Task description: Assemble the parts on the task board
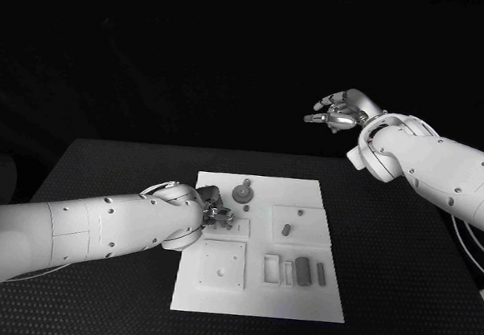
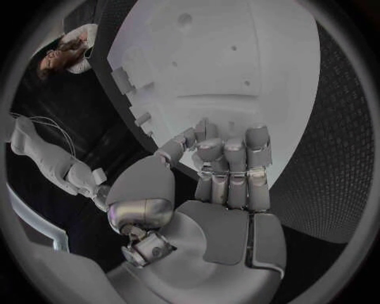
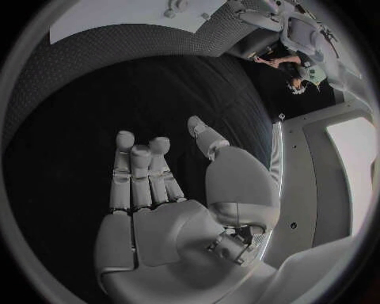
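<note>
The task board (image 1: pixel 259 250) lay flat in the middle of the black table (image 1: pixel 393 280). Grey parts (image 1: pixel 302 269) sat on the board: a round one (image 1: pixel 243 192) near its far edge, a small one (image 1: pixel 287 230) at its centre, and long ones side by side toward its near right corner. The left robot hand (image 1: pixel 214 214) hung over the board's left side, its fingers (image 2: pixel 230 166) curled down toward the white surface; whether it gripped anything could not be told. The right robot hand (image 1: pixel 339 113) was raised well beyond the board's far right corner, released, fingers (image 3: pixel 142 166) apart and holding nothing.
</note>
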Motion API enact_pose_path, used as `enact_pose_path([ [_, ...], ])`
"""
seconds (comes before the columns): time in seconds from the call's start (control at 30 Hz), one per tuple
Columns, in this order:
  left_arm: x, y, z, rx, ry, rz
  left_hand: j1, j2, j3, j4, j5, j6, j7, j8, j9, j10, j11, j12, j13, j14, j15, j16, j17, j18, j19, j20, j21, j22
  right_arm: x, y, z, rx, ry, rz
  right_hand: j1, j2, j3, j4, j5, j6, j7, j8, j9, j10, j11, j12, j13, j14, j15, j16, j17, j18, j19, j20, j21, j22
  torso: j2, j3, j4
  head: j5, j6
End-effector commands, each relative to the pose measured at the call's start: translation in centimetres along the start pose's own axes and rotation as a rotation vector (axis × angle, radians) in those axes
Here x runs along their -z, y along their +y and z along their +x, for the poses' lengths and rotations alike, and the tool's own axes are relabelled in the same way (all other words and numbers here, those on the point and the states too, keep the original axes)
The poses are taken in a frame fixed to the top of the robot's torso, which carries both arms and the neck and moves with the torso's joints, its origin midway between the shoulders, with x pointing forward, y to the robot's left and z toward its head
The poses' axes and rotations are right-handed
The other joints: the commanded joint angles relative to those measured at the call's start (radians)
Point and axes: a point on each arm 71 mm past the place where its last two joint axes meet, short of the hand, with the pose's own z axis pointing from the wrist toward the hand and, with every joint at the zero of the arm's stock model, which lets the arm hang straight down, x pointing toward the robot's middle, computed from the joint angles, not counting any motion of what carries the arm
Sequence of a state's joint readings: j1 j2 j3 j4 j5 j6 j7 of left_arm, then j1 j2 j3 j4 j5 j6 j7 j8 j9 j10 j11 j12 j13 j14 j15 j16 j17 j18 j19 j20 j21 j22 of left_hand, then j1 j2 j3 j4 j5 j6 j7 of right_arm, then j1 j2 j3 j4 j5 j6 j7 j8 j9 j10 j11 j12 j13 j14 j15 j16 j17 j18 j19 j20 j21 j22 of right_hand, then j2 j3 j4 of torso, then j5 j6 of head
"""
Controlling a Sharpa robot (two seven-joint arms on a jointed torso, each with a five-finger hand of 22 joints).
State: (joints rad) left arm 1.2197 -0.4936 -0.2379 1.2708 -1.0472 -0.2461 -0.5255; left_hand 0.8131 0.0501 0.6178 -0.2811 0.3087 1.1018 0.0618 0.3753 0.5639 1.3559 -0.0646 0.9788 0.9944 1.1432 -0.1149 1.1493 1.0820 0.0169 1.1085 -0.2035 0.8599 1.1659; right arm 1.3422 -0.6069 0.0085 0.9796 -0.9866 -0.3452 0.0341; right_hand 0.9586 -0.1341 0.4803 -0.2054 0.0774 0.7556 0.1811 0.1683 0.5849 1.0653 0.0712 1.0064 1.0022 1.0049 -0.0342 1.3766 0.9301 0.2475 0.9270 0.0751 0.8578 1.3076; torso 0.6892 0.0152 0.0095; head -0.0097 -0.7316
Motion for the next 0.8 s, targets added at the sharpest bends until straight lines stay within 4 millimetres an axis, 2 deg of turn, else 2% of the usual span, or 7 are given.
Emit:
enact_pose_path([
  [0.03,-0.01,-0.18,0.21,-0.017,0.011,0.015,0.0,0.007,0.008,0.0,0.005,0.104,-0.061,0.029,0.157,-0.037,-0.042,0.005,-0.002,-0.011,-0.019,0.005,-0.002,0.058,0.01,-0.024,-0.003,0.001,-0.02,0.19,0.17,0.002,0.015,-0.009,-0.002,0.008,-0.005,0.0,0.001,0.005,0.004,0.003,-0.001,-0.008,-0.001,0.004,-0.001,-0.005,-0.001,0.004,-0.001,0.014,-0.007,0.001,-0.005,0.016,0.0,0.0001,0.0006,-0.001,-0.002],
  [0.13,-0.01,-0.14,0.2,-0.017,0.008,0.015,-0.001,0.007,0.008,0.0,0.005,0.105,-0.061,0.029,0.157,-0.036,-0.042,0.006,-0.003,-0.011,-0.019,0.006,-0.003,0.059,0.011,-0.024,-0.003,0.002,-0.01,0.2,0.18,0.002,0.015,-0.009,-0.002,0.008,-0.005,0.0,0.001,0.005,0.004,0.003,-0.001,-0.008,-0.001,0.004,-0.001,-0.005,-0.001,0.004,-0.001,0.014,-0.007,0.001,-0.005,0.016,0.0,-0.0006,0.0008,-0.001,-0.003],
  [0.67,0.13,-0.23,0.46,-0.055,0.022,0.026,-0.011,0.002,0.006,0.006,0.009,0.115,-0.064,0.033,0.161,-0.032,-0.045,0.011,-0.012,-0.008,-0.02,0.012,-0.014,0.059,0.017,-0.025,-0.006,0.004,-0.01,0.34,0.29,0.0,0.019,-0.012,-0.003,0.009,-0.006,-0.001,0.001,0.004,0.004,0.003,-0.002,-0.009,0.0,0.004,-0.002,-0.006,-0.001,0.005,-0.002,0.014,-0.007,0.001,-0.005,0.016,0.0,0.0002,0.0005,0.0,-0.008],
  [0.8,0.18,-0.3,0.6,-0.073,0.029,0.033,-0.016,0.008,0.006,0.01,-0.001,0.116,-0.066,0.033,0.163,-0.031,-0.046,0.014,-0.017,-0.006,-0.022,0.017,-0.02,0.06,0.022,-0.026,-0.008,0.005,-0.01,0.36,0.31,0.0,0.02,-0.013,-0.003,0.01,-0.006,-0.001,0.001,0.004,0.004,0.002,-0.002,-0.009,0.0,0.005,-0.003,-0.006,-0.001,0.005,-0.002,0.014,-0.007,0.001,-0.005,0.016,0.0,0.0002,0.0009,0.0,-0.008],
])
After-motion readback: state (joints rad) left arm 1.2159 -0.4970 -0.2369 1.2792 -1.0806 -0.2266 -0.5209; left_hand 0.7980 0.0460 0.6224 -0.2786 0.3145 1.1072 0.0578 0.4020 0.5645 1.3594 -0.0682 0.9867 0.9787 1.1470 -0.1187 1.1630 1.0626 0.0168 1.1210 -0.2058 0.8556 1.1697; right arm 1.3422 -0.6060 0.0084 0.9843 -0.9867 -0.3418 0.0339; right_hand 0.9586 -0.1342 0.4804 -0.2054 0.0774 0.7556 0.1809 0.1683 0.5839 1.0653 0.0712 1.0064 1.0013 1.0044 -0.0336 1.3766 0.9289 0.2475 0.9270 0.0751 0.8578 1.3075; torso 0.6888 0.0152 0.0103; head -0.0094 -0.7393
